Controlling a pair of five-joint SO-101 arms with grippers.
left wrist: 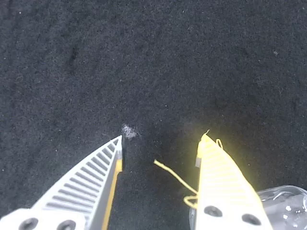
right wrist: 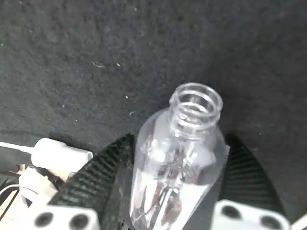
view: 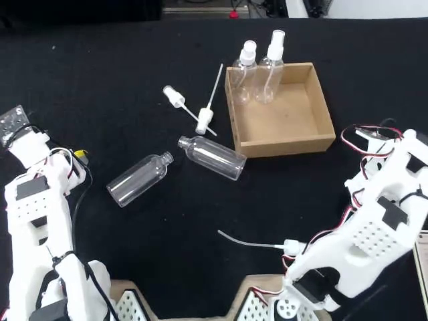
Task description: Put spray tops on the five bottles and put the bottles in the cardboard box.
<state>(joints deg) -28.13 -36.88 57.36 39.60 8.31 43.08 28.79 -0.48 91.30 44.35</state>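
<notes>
Folded low at the near right corner with the right arm, wrist end turned in toward the near edge. Closing the right gripper around a clear bottle, black pads on both sides of the body, open uncapped neck reaching out past the fingertips. Just beside that gripper, on the black cloth: a spray top, thin tube trailing toward mid-table.

At the near left, reared up with the left arm. Pointing the left gripper down at bare cloth, spread wide, gripping nothing. Near its yellow finger, untouched: part of a lying bottle.

Mid-table, next to that one: a second bottle, also uncapped and on its side, necks close together, base near the box's near left corner. Farther back, close together: a loose top and the other top, the latter's tube running along the box's left wall.

Beyond, toward the right: the box. Inside, in its far left corner, side by side: a capped bottle and its twin.
</notes>
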